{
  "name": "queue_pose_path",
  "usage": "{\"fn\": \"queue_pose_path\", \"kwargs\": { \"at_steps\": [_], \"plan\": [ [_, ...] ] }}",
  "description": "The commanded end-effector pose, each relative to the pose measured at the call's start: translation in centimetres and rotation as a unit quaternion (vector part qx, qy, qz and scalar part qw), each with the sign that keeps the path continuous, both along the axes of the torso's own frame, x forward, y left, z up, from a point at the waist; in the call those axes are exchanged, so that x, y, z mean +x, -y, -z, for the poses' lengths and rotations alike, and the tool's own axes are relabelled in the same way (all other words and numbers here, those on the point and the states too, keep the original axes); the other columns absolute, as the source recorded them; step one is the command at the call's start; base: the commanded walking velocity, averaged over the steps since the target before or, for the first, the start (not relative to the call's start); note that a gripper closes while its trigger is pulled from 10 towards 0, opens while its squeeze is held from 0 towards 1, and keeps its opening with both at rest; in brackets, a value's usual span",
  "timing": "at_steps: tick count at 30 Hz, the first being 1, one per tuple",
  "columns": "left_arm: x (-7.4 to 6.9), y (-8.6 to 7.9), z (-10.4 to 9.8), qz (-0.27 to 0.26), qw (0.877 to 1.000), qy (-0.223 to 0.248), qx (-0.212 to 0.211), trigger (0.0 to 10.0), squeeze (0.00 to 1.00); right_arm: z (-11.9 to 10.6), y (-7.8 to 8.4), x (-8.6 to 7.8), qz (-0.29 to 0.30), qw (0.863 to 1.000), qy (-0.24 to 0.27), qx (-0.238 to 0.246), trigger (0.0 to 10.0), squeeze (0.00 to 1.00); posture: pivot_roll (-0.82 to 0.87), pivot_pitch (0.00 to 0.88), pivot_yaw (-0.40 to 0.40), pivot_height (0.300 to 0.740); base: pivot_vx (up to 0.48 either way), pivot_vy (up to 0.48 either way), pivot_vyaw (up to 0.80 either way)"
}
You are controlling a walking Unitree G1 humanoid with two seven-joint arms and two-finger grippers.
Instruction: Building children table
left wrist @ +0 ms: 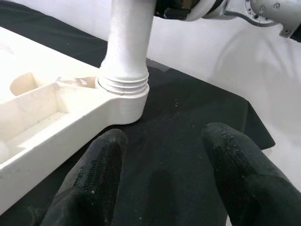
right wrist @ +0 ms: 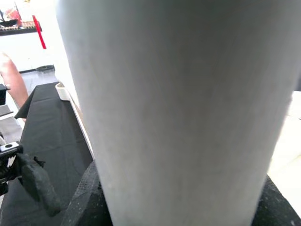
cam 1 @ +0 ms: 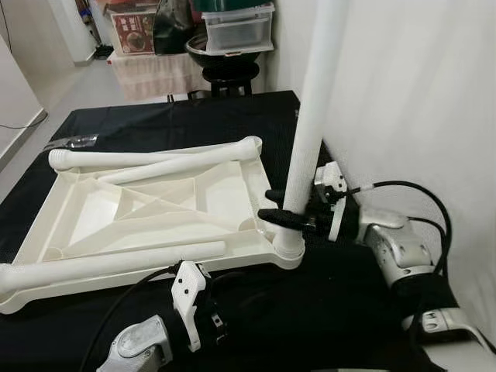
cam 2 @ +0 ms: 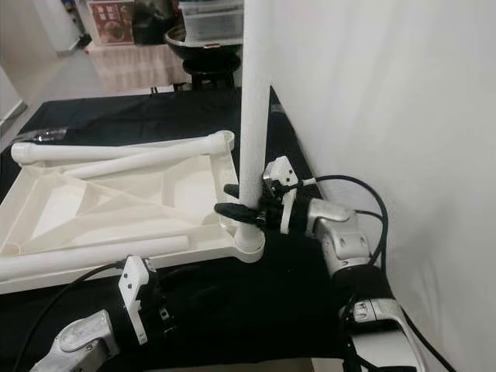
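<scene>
White leg [cam 1: 310, 116] upright, seemingly clamped in right claw [cam 1: 280, 208].

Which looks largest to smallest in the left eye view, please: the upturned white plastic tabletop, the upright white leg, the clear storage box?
1. Upturned white plastic tabletop.
2. Upright white leg, gripped by the right gripper.
3. Clear storage box, though it sits farther off, so its true size is unsure.

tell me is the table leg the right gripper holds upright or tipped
Upright: the white table leg stands vertically in the upturned tabletop's corner socket, right gripper clamped around it.
</scene>
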State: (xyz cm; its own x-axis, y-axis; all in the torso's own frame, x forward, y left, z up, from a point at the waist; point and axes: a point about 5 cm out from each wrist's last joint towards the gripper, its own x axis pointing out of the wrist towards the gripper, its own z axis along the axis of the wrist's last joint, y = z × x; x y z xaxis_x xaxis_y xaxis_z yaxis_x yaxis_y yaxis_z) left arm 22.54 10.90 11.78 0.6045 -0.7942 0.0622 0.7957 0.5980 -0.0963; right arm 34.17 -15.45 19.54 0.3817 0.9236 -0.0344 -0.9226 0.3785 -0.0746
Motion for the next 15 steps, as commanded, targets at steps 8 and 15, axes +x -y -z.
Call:
{"fn": "queue_pose_path", "kwargs": {
  "at_steps": [8,15],
  "plan": [
    [-0.3,-0.3,0.2,-0.001,1.000,-0.006,0.001,10.0,0.00,5.4,-1.9,-2.6,0.278,0.960,-0.011,-0.030,0.0,0.00,-0.10,0.112,0.023,0.740,0.000,0.000,0.00],
    [-0.2,-0.5,0.2,-0.002,1.000,-0.005,0.000,10.0,0.00,6.9,-2.9,-4.6,0.382,0.919,0.033,-0.090,0.0,0.00,-0.10,0.113,0.031,0.740,0.000,0.000,0.00]
  ]
}}
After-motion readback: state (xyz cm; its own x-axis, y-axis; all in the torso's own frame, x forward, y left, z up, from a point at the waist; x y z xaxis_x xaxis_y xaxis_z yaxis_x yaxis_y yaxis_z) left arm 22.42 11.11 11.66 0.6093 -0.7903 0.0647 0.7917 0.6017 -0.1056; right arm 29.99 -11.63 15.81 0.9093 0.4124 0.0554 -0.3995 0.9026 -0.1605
